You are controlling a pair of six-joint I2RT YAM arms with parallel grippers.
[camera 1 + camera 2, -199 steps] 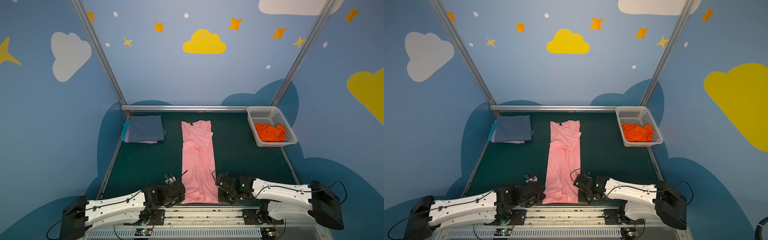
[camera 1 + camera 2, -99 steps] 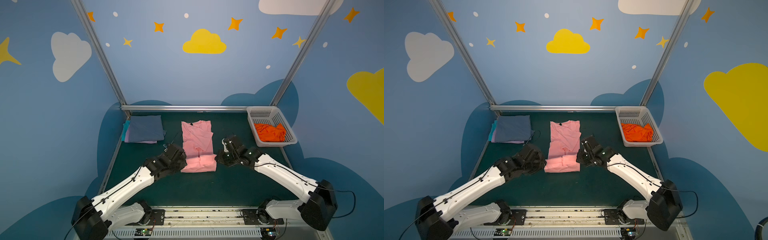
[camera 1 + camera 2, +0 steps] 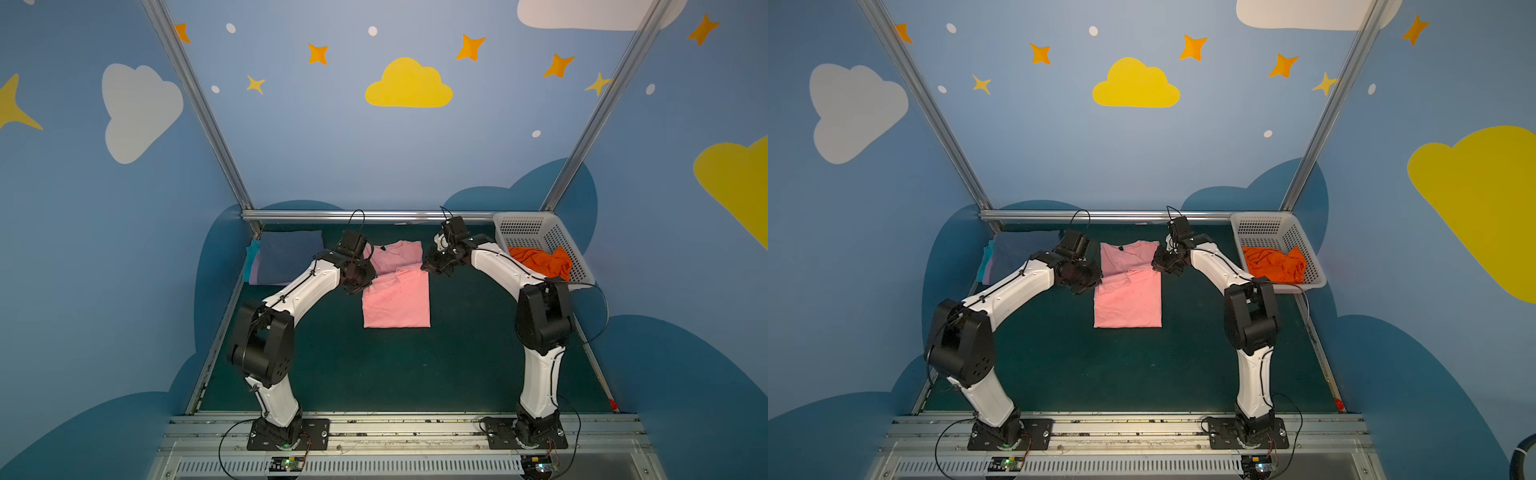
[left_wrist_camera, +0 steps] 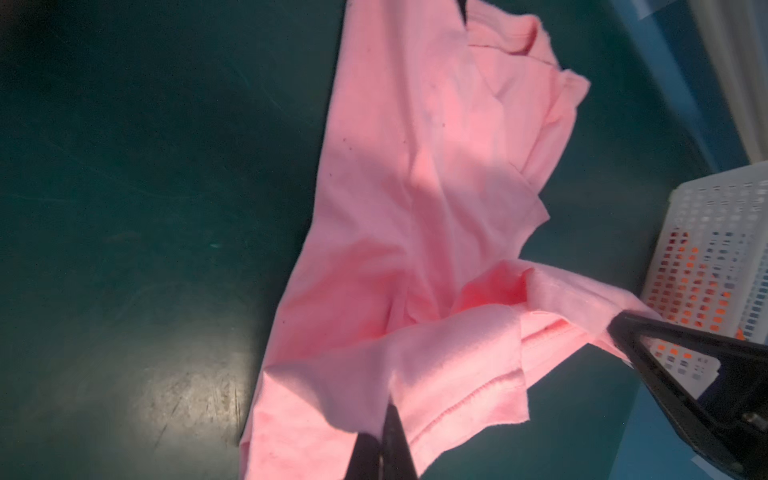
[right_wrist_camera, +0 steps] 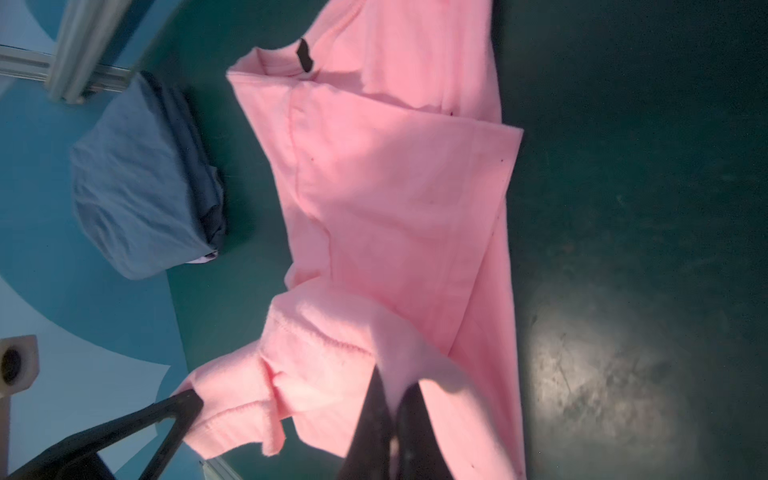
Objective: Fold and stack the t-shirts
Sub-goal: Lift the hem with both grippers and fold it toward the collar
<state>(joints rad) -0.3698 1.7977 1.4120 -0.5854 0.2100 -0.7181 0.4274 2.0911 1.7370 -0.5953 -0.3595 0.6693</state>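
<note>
The folded stack (image 3: 1000,266), with a slate-blue t-shirt (image 3: 286,257) on top, is lying well to the left of the pink t-shirt (image 3: 397,299) and apart from it. The left gripper (image 4: 386,415) is working at the pink t-shirt's left edge, its jaws clenched on a corner of the hem. The pink t-shirt is lying on the green mat (image 3: 374,365), doubled over, with the hem raised over its middle and the dark neck label (image 5: 304,54) showing at its far end. The right gripper (image 5: 395,399) is pinching the hem corner at the pink t-shirt's right edge, jaws likewise clamped on fabric. The white basket (image 3: 536,228) is standing to the right of the pink t-shirt, apart from it, with the orange t-shirt (image 3: 540,259) lying crumpled inside.
</note>
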